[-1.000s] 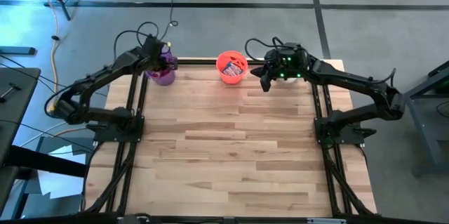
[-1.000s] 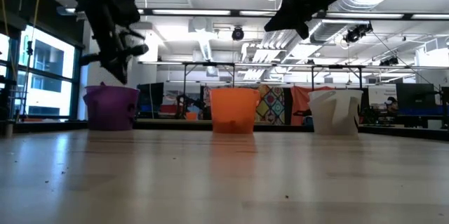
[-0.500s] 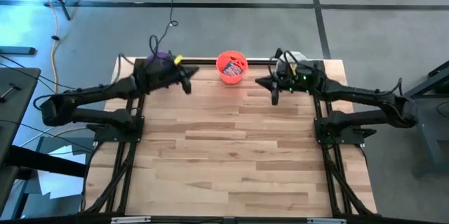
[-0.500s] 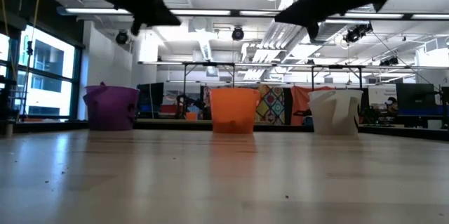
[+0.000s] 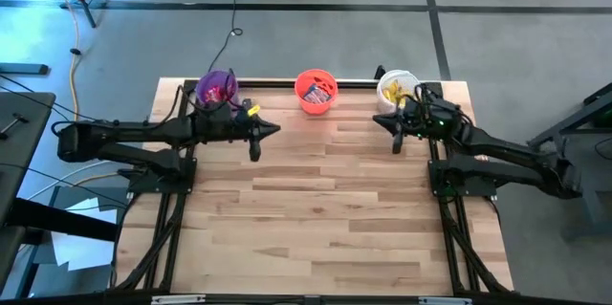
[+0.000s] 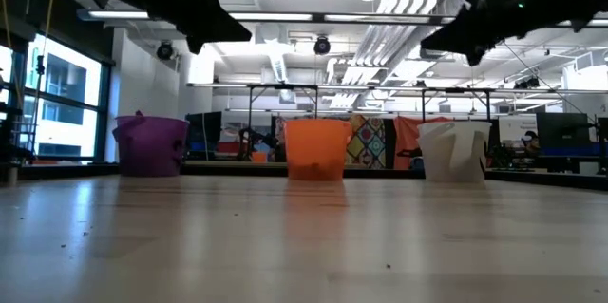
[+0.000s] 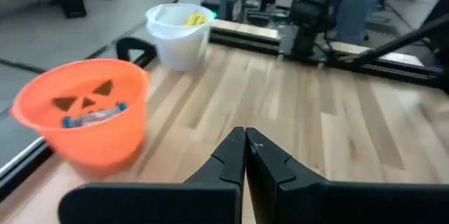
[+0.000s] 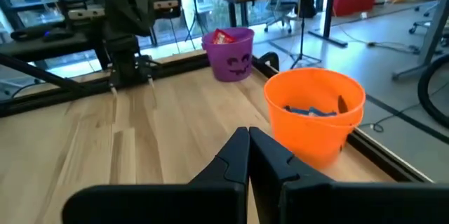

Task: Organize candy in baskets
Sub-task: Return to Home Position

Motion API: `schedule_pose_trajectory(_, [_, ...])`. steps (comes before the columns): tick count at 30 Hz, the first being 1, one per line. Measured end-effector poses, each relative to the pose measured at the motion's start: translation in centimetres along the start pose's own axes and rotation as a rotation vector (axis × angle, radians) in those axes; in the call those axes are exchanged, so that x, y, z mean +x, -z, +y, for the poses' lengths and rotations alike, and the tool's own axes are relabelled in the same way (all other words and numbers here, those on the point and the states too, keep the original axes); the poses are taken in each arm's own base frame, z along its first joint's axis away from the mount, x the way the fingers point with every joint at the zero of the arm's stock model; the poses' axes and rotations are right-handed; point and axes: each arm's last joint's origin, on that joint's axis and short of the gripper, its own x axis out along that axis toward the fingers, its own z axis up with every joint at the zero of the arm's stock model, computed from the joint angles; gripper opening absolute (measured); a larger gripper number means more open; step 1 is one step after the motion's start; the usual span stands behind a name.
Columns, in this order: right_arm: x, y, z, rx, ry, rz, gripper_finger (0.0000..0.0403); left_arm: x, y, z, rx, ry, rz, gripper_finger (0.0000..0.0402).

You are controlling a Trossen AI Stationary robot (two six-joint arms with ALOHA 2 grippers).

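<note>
Three baskets stand in a row along the table's far edge. The purple one (image 5: 218, 86) holds red candy (image 8: 223, 36). The orange one (image 5: 316, 91) with a dark face mark holds blue-and-white bars (image 7: 91, 116). The white one (image 5: 396, 86) holds yellow candy (image 7: 193, 19). My left gripper (image 5: 274, 130) hovers shut above the table, just nearer than the purple and orange baskets, and points toward the table's right edge. My right gripper (image 5: 376, 120) hovers shut beside the white basket, on its near side, and points toward the left edge. Neither holds anything.
Bare wooden tabletop (image 5: 316, 209) spreads from the baskets to the near edge. The dark arm bases (image 5: 158, 166) (image 5: 464, 176) stand at the left and right edges. Beyond the far edge lie the floor, cables and a room with desks.
My left gripper has swung from above the purple basket toward the table's right and near side, tipping from pointing down to nearly level. My right gripper has drawn back toward the table's right edge and sunk a little, uncovering the white basket in the high view. Both stayed shut.
</note>
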Motion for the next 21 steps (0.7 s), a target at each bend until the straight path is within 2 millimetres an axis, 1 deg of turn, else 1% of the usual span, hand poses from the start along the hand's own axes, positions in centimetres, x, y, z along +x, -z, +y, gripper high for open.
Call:
schedule_pose_trajectory(2, [-0.7, 0.8, 0.0, 0.003, 0.001, -0.015, 0.0000, 0.0, 0.6, -0.3, 0.005, 0.019, -0.030, 0.0000])
schedule_pose_trajectory(5, [-1.6, 2.4, 0.1, 0.036, -0.001, -0.028, 0.0000, 0.0, 2.8, -0.6, -0.014, 0.036, -0.077, 0.0000])
schedule_pose_trajectory(6, [-1.9, 2.9, 0.1, 0.042, -0.002, -0.035, 0.0000, -0.3, 3.6, -0.6, -0.026, 0.028, -0.088, 0.0000])
schedule_pose_trajectory(8, [-2.5, 3.6, 0.1, 0.044, -0.005, -0.060, 0.0000, -1.0, 4.4, -0.7, -0.037, 0.025, -0.142, 0.0000])
schedule_pose_trajectory(13, [-3.8, 4.8, 0.3, 0.026, -0.012, -0.113, 0.0000, -3.7, 6.0, -0.8, -0.012, 0.042, -0.174, 0.0000])
schedule_pose_trajectory(17, [-4.5, 6.1, 0.3, 0.059, -0.013, -0.095, 0.0000, -5.9, 7.4, -0.8, -0.016, 0.031, -0.167, 0.0000])
schedule_pose_trajectory(21, [-5.3, 6.2, 0.4, 0.054, -0.026, -0.166, 0.0000, -8.0, 8.4, -0.7, -0.029, 0.015, -0.228, 0.0000])
